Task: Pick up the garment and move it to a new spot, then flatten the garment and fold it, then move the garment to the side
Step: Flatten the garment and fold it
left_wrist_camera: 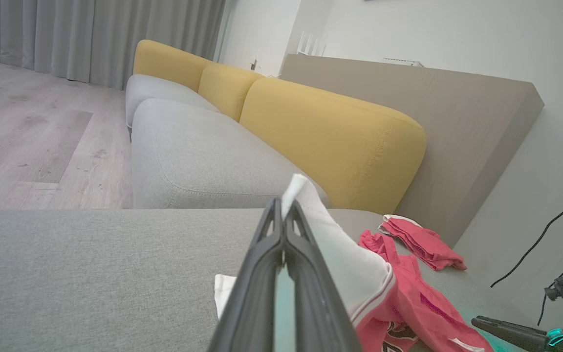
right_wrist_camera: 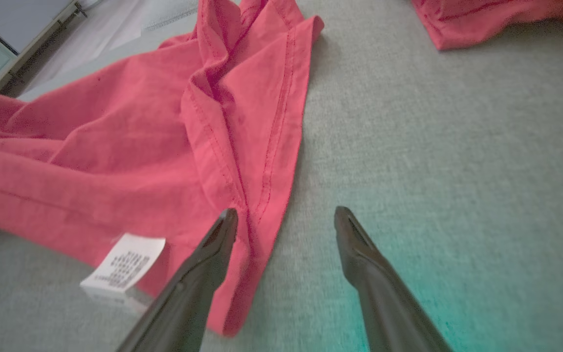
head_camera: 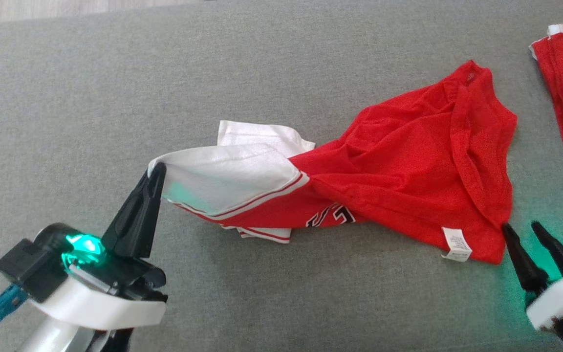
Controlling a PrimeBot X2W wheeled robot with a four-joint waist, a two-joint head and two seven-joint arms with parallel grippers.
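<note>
jersey (head_camera: 408,166) seems in the flattening step: left gripper (head_camera: 158,168) pinches its white sleeve (head_camera: 227,176), right gripper (head_camera: 521,226) stands wide at the hem (right_wrist_camera: 271,186), which it should grasp.

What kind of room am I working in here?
Likely a home living room: a grey fabric sofa with yellow back cushions, pale wood-plank floor, and long grey curtains.
</note>
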